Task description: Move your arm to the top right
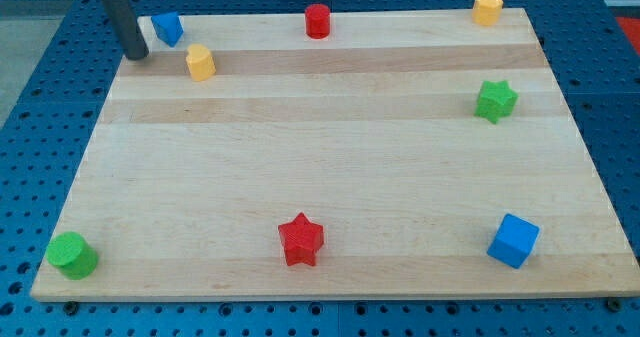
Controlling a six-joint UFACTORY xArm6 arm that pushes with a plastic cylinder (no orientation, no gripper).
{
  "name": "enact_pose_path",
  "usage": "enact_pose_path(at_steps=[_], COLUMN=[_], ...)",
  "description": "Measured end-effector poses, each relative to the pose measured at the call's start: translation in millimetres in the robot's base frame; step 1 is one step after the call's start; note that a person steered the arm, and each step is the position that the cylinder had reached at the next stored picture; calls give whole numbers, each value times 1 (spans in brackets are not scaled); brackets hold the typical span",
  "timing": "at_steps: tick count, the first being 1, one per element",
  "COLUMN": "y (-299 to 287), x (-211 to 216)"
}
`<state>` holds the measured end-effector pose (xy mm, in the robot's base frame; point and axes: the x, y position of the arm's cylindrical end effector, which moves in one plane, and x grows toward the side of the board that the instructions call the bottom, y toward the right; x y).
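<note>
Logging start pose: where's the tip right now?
My tip is at the board's top-left corner in the camera view, just left of the blue block, with the yellow block to its right.

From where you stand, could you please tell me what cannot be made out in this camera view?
- My rod: its upper part is cut off by the view's top edge; only the lower end and my tip show.
- Blue block at the view's top left: shape unclear, too small; whether my tip touches it is unclear.
- Dark object above the red cylinder: cut off by the top edge.
</note>
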<state>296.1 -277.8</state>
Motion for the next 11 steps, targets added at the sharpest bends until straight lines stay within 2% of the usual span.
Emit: enact_pose_path(at_steps=[1,2,3,6,7,9,10,11], y=[5,42,87,110,139,292,381,443], x=[39,61,66,66,62,-14,-21,-14])
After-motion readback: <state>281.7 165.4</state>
